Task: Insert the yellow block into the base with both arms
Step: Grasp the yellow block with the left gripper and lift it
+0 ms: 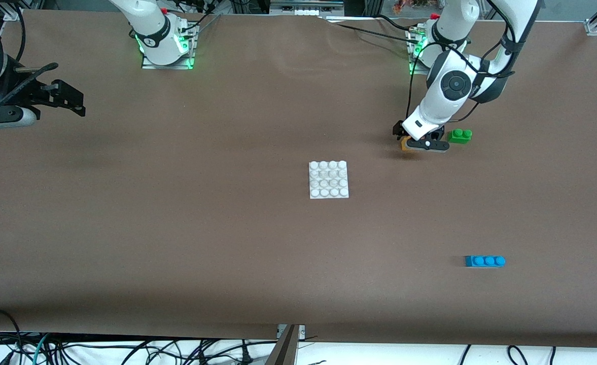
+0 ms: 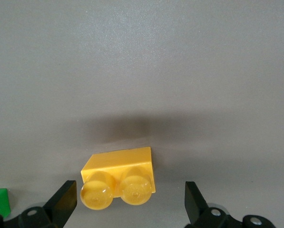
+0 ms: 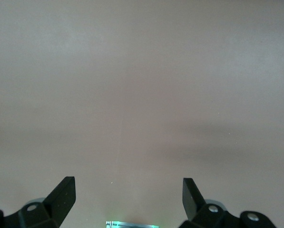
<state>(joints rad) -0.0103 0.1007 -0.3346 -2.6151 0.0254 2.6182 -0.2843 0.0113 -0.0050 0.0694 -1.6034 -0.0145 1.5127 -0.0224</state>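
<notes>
Left tool (image 2: 130,202) gapes around yellow block (image 2: 119,183), seemingly untouched; right tool (image 3: 129,197) waits open.

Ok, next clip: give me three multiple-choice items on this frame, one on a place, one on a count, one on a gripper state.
1. Where is the green brick?
A. on the base
B. beside the left gripper, farther from the front camera than the blue brick
C. under the right gripper

2. How many studs does the blue brick show?
A. two
B. three
C. four

3. How does the left gripper stand?
A. open around the yellow block, not touching it
B. shut on the yellow block, lifted
C. open over the base

Key: 1 B, since the green brick lies by the left gripper, higher in the front view than the blue one. 2 B, three round studs in a row. 3 A, the left wrist view shows the yellow block on the table between spread fingers with gaps on both sides; the base lies apart and bare.
</notes>
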